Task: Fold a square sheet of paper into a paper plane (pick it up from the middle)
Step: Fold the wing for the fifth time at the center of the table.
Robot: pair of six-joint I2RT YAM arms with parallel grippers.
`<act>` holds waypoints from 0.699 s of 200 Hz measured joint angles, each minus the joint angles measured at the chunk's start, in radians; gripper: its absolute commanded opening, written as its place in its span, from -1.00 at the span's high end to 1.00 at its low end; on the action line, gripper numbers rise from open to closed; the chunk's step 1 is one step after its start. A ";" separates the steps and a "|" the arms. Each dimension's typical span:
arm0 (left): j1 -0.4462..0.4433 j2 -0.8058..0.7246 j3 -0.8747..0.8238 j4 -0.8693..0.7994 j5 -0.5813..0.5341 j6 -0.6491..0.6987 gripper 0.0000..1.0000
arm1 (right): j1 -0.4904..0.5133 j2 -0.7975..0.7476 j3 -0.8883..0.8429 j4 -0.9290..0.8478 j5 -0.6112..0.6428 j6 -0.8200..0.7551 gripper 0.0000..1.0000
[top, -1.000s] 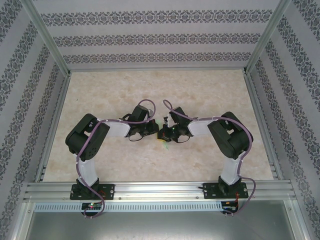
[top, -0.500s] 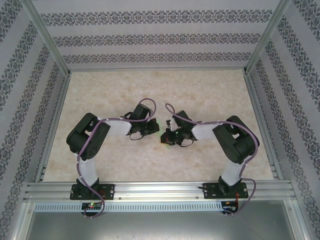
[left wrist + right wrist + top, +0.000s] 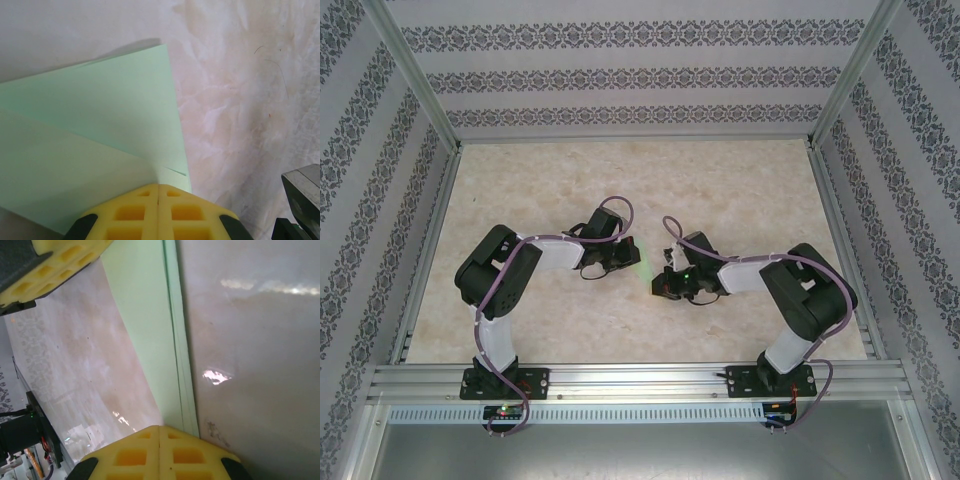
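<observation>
Fingers (image 3: 125, 220) of L gripper (image 3: 630, 264) sit together, clamped on the part-folded green sheet (image 3: 90, 130) at mid-table (image 3: 740, 180), while R gripper (image 3: 660, 286), tips also together, has drawn off right and nearer along the fold, prob. finishing a crease pass.

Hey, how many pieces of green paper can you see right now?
1. A single folded green sheet is near the middle of the table, one end pinched in the left gripper. Parts of it may be hidden under that gripper.
</observation>
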 measured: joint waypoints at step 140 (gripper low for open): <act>0.000 0.008 0.024 -0.023 0.000 0.009 0.94 | -0.071 -0.142 0.058 -0.217 -0.059 0.002 0.89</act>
